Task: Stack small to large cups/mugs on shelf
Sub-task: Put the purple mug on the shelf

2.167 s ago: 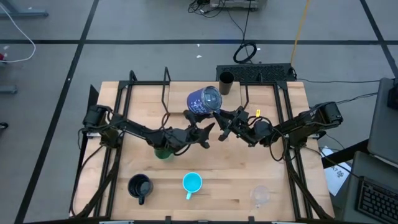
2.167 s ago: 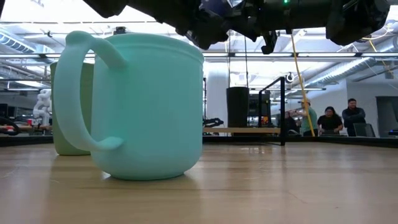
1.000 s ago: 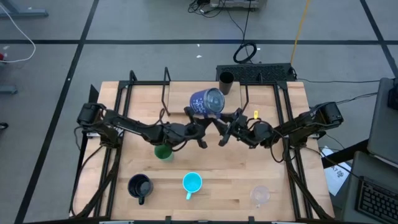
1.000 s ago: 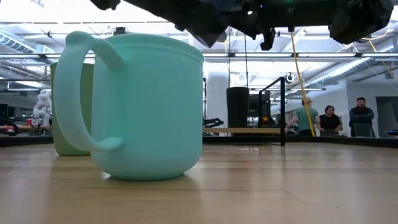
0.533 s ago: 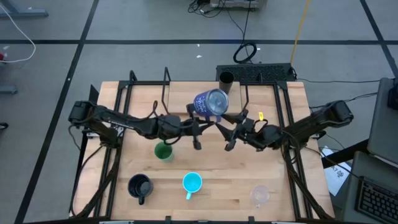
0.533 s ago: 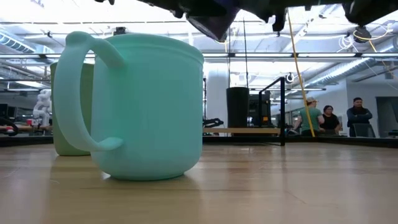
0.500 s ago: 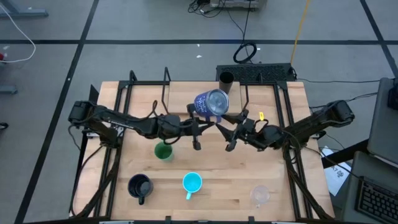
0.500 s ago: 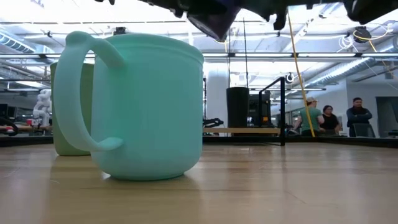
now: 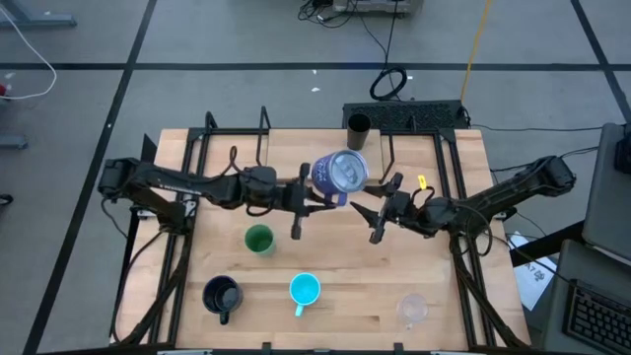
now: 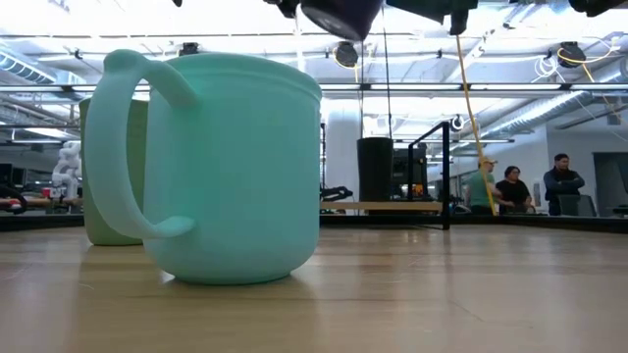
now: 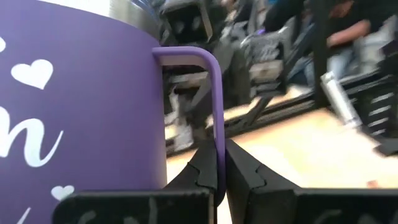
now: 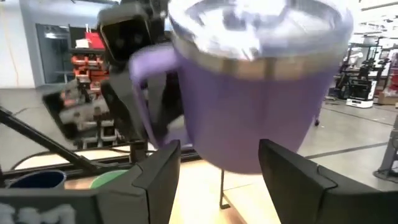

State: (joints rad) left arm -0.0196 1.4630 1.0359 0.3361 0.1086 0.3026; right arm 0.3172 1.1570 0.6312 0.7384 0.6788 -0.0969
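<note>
Left hand point(image 11: 219, 177): clamped on the handle of the purple mug point(image 9: 340, 175), holding it in the air above the bench's point(image 9: 463, 286) far middle (silvery inside showing).
Right hand point(image 9: 380, 212): fingers spread apart, empty, just beside the mug.
Green cup point(image 9: 258, 240): on the bench, below the left arm.
Cyan mug point(image 9: 305, 290): near front edge.

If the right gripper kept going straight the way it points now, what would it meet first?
Most likely the purple mug, which fills the line ahead between the right gripper's open fingers. The left gripper holds that mug by its handle in the air. How near it is I cannot tell.
</note>
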